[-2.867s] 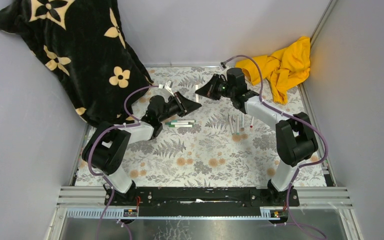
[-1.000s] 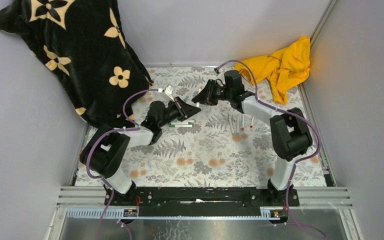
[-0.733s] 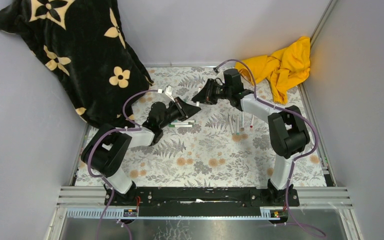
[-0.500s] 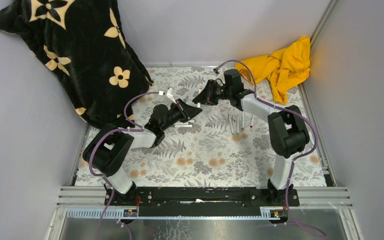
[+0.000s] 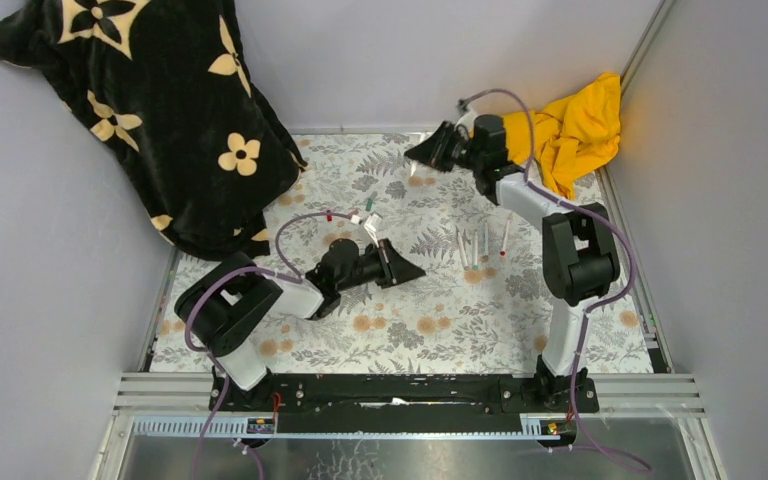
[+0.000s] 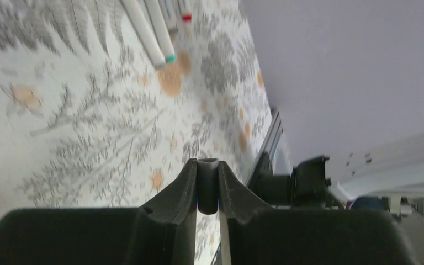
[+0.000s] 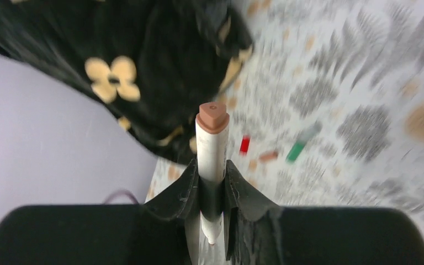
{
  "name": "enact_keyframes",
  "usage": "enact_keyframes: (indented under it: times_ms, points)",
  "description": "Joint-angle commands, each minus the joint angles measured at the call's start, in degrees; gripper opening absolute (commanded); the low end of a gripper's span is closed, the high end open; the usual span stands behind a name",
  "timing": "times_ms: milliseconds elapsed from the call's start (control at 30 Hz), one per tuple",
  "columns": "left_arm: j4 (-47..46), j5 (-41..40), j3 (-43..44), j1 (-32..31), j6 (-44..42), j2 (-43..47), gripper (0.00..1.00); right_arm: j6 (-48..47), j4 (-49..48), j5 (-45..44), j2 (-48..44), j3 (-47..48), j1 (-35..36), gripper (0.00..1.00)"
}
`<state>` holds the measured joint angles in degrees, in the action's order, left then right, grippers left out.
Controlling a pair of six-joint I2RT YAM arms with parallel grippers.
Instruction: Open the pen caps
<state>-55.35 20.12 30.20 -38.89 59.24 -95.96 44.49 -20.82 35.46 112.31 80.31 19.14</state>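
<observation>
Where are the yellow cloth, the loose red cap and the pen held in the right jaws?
yellow cloth (image 5: 570, 130), top view, middle of the crumpled fabric.
red cap (image 7: 244, 144), right wrist view, its middle.
pen (image 7: 211, 154), right wrist view, white barrel above the jaws.

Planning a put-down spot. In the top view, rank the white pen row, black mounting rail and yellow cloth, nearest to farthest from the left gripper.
From the left gripper:
1. the white pen row, just to its right
2. the black mounting rail, along the near edge
3. the yellow cloth, far right corner

Pale grey walls (image 5: 410, 60), fern-print tabletop (image 5: 460, 320)
</observation>
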Motion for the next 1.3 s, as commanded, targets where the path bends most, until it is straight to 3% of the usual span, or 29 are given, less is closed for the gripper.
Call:
enact_keyframes:
  times_ms: [0, 167, 233, 367, 467, 700, 933, 1200, 1267]
  points:
    - [0.07, 3.62, -1.71, -1.00, -0.13, -0.51, 0.00, 0.54, -10.82, -4.02, -0.63, 5.54, -2.48, 0.00]
    - [0.02, 2.64, -1.02, -0.95, -0.14, 0.06, 0.00, -0.55, -9.35, -3.82, -1.31, 5.59, -2.74, 0.00]
    - [3.96, 0.51, 0.58, -0.73, -1.64, 1.79, 0.00, -1.94, -8.22, -4.35, -2.54, 4.29, -3.08, 0.00]
    - [23.85, -11.67, 7.97, 0.33, -7.06, 6.30, 0.00, -9.32, 3.43, -5.51, -4.73, 4.64, -3.32, 0.00]
    - [40.15, -22.34, 16.80, 2.34, -8.87, 4.89, 0.00, -14.63, 11.66, -8.25, -6.78, 3.43, -3.32, 0.00]
    - [60.61, -29.86, 35.32, 10.12, -13.58, -7.18, 0.00, -22.54, 20.38, -14.79, -12.90, -3.76, -3.32, 0.00]
    - [68.58, -31.38, 42.70, 16.55, -14.20, -14.93, 0.02, -26.64, 25.76, -19.19, -18.02, -10.39, -3.23, 0.00]
    - [71.36, -31.27, 47.09, 20.17, -15.08, -20.16, 0.14, -30.98, 30.86, -25.45, -20.38, -14.63, -2.11, 0.00]
    - [71.35, -30.92, 47.40, 20.49, -15.16, -20.77, 0.21, -31.55, 32.19, -26.87, -20.70, -14.69, -1.24, 0.00]
